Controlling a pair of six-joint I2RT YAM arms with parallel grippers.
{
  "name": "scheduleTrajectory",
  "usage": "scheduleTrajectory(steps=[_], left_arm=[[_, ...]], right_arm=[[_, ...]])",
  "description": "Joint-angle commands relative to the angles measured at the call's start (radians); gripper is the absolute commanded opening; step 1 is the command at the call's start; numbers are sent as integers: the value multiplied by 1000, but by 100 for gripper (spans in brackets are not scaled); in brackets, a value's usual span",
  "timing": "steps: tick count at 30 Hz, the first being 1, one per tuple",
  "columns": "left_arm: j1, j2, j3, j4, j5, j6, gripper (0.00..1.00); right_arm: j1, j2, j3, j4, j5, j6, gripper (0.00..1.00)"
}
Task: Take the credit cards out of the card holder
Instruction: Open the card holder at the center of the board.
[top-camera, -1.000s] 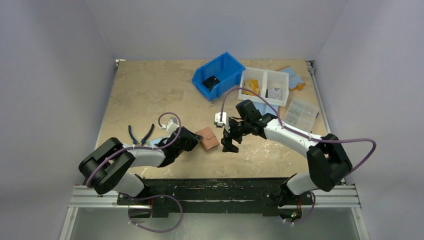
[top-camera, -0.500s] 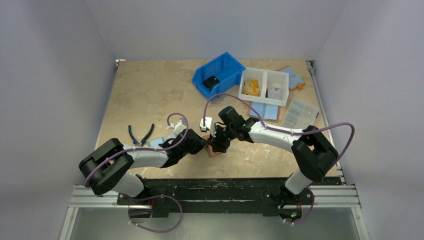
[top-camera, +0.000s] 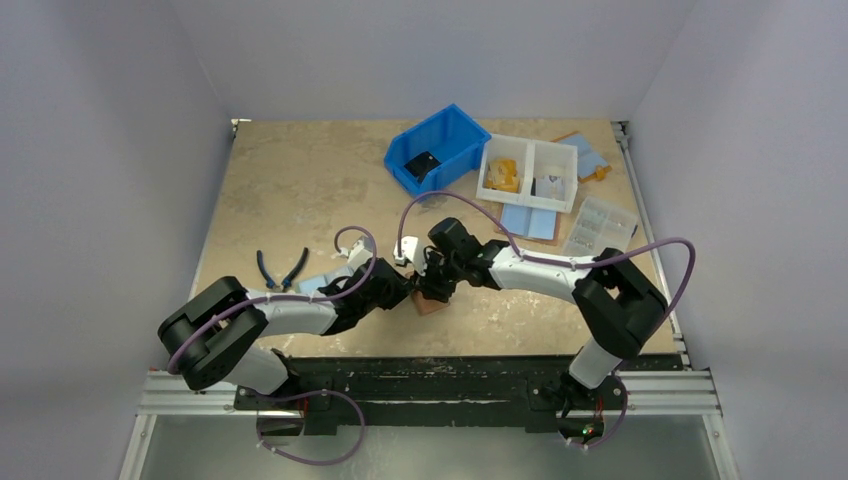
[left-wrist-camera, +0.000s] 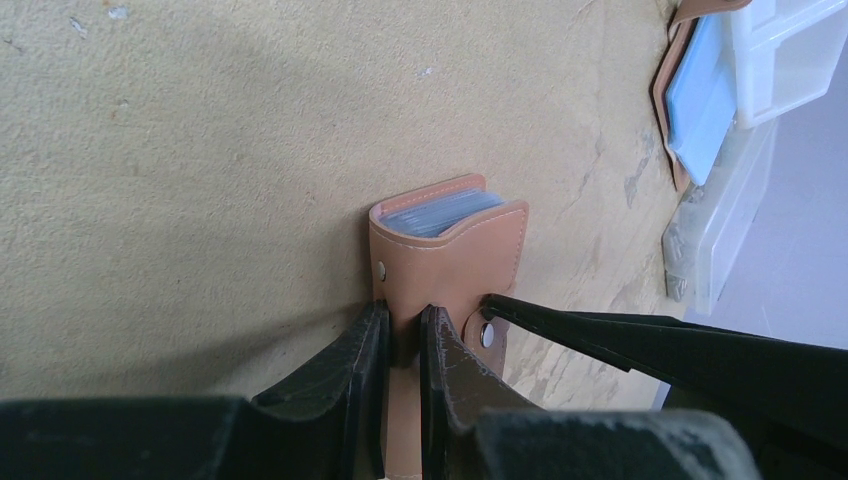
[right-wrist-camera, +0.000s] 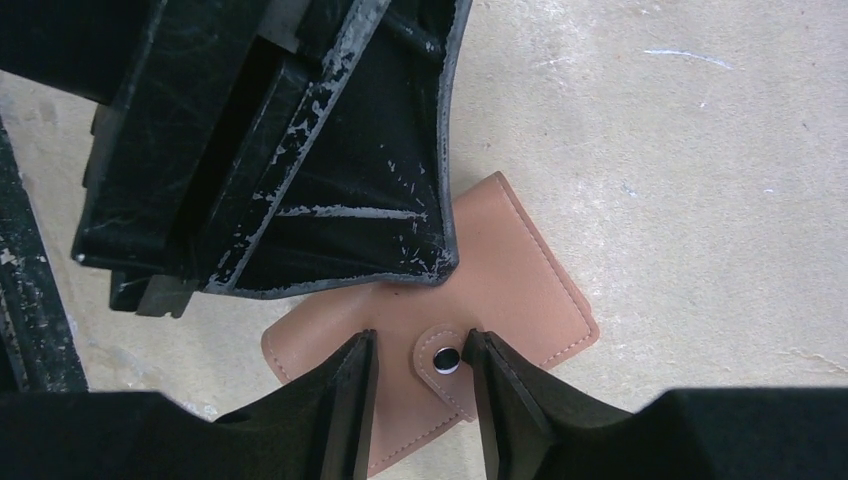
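- The small salmon-brown leather folding card holder lies on the beige worktop, toward 6 o'clock from its centre.
- My left jaws are clamped on its left edge.
- My right jaws stand apart, straddling the snap tab.
- I'd close on the tab alone, then peel upward slowly against the left's hold.
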Motion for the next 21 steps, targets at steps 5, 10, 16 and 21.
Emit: scheduleTrajectory(steps=[5, 10, 16, 21], left_arm=[[-8, -42, -24, -14, 43, -1, 0], [-8, -53, -46, -11, 42, -10, 0], [-5, -114, -59, -80, -7, -2, 0], [17, -156, -83, -95, -15, 23, 0]], right_arm=[[9, 58, 16, 63, 201, 31, 29], [9, 45, 18, 56, 223, 33, 7], [-23, -3, 27, 24, 175, 19, 0], [-102, -30, 25, 15, 163, 28, 0]])
